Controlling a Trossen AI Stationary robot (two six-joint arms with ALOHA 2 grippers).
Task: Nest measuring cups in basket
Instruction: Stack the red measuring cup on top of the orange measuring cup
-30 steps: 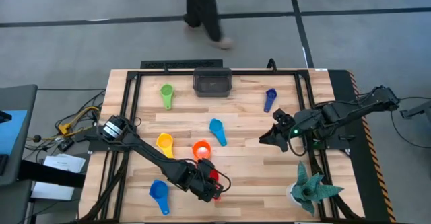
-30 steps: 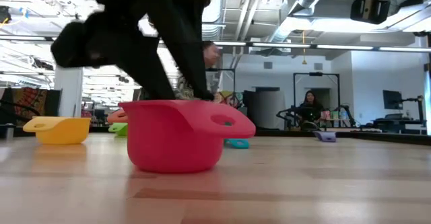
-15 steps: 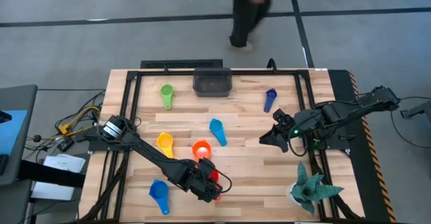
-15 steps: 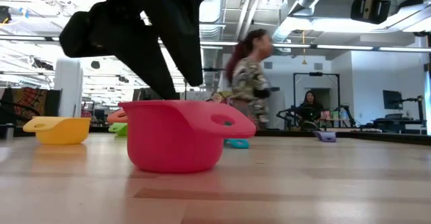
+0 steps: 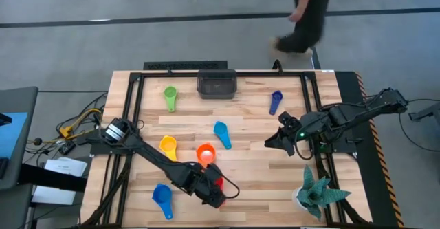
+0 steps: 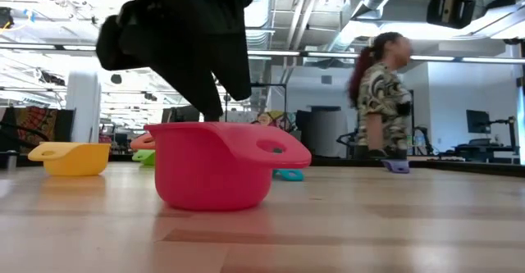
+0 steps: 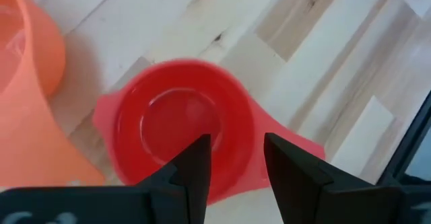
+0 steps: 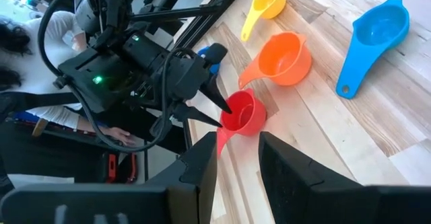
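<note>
1. Near the table's front edge, the left gripper hangs over the red cup, its fingers spread on either side of the rim, one inside the bowl and one outside; nothing is pinched yet
2. Red cup sits flat on the wood, handle pointing away from the orange cup, which stands just beside it
3. Yellow cup lies near the orange one; the royal blue cup lies close to the front edge, left of the gripper
4. Light blue cup occupies the middle of the table, with bare wood around it
5. Green cup and dark blue cup lie toward the back, either side of the basket, which stands at the back edge
6. Right gripper waits at the right side, fingers parted and holding nothing, open board ahead of it
7. Teal spiky plant stands at the front right corner
8. Beyond the back edge a person crosses the floor
</note>
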